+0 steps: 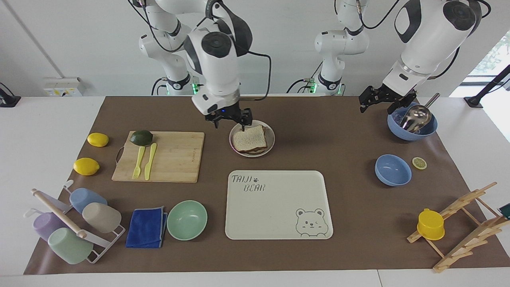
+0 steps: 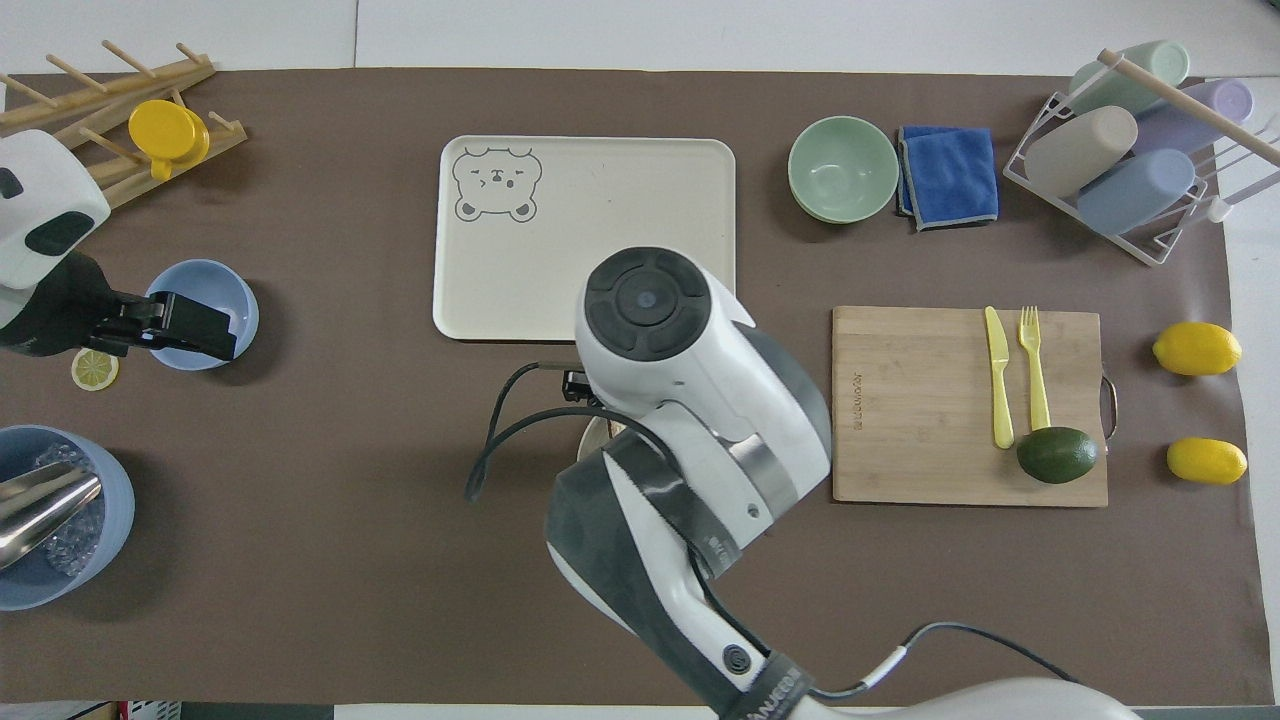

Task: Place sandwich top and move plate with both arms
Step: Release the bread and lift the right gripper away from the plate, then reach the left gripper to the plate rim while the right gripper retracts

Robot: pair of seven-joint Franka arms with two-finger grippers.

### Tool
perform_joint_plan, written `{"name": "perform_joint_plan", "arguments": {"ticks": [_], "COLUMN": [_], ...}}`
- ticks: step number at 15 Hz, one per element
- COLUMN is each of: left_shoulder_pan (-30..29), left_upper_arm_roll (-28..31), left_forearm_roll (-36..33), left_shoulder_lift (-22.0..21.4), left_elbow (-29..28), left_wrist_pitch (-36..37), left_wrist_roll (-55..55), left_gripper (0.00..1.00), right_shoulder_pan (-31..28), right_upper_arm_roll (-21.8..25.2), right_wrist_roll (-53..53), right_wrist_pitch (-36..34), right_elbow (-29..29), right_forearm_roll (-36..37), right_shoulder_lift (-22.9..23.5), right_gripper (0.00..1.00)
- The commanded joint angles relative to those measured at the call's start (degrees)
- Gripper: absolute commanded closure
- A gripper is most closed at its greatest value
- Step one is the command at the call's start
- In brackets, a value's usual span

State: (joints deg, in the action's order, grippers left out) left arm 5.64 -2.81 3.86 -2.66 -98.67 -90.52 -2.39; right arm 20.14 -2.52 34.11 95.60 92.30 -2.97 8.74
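Sandwich top [image 1: 250, 138] lies flat on the stack in the plate [image 1: 271, 140], which sits between the bamboo cutting board [image 1: 171, 157] and the blue bowl with the steel scoop [image 1: 412, 123], nearer the robots than the bear-print tray [image 1: 279, 207]. We judge placing done; the two-arm plate move is the step in hand.

Right gripper [image 1: 230, 119] hangs well above the plate on the cutting-board side, fingers spread, pinching nothing. Left gripper [image 1: 378, 101] hovers near the small blue bowl, well apart from the plate, fingers spread and empty.

To do it well, we would:
- bring the left gripper to the rim facing the left arm's end;
- grip only the rim on both sides, keeping clear of the bread;
- lift level and together, so the stack does not slide.

Hard to make out:
- In the overhead view the right arm's wrist covers nearly the whole plate and the sandwich; only a sliver of rim shows.
- Lower layers show only as a dark edge under the top slice.
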Motion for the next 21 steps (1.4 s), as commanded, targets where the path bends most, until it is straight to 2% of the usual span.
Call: {"name": "perform_joint_plan", "arguments": {"ticks": [1, 3, 7, 11, 13, 15, 21], "left_shoulder_pan": [7.07, 12.26, 22.72, 31.44, 32.42, 32.42, 32.68], "left_upper_arm_roll": [0.00, -0.09, -0.09, -0.09, -0.09, -0.09, -0.09], "left_forearm_roll": [-0.08, -0.08, 0.97, 1.06, 1.67, 5.09, 5.72], "left_shoulder_lift": [-7.34, -9.90, -9.21, -4.04, -0.79, 0.37, 6.61], "left_elbow": [-12.73, -19.25, -27.34, -34.38, -34.83, -34.92, -35.10], "left_wrist_pitch": [-8.68, -14.30, -23.09, -38.02, -43.23, -44.91, -51.94], "left_wrist_roll": [-6.99, -12.97, -21.58, -36.87, -38.65, -38.57, -36.65], "left_gripper": [0.00, 0.00, 0.00, 0.00, 0.00, 0.05, 0.10], "right_shoulder_pan": [-9.56, -15.02, -20.05, -22.15, -21.99, -21.29, -20.41], "right_upper_arm_roll": [-0.82, -0.73, -0.82, -0.82, 0.93, 3.39, 3.49], "right_wrist_roll": [-7.45, -14.47, -19.78, -21.27, -25.39, -28.03, -29.01], "right_wrist_pitch": [-7.50, -10.69, -13.33, -13.86, -13.69, -13.51, -14.13], "right_elbow": [1.83, 1.92, 2.18, 2.44, 2.01, 1.40, 0.42], "right_forearm_roll": [0.25, 1.29, 4.38, 4.47, 5.69, 5.79, 5.34], "right_shoulder_lift": [-3.89, -6.87, -7.77, -7.77, -7.59, -7.16, -9.00], "right_gripper": [0.00, 0.00, 0.00, 0.00, 0.00, 0.00, 0.00]}}
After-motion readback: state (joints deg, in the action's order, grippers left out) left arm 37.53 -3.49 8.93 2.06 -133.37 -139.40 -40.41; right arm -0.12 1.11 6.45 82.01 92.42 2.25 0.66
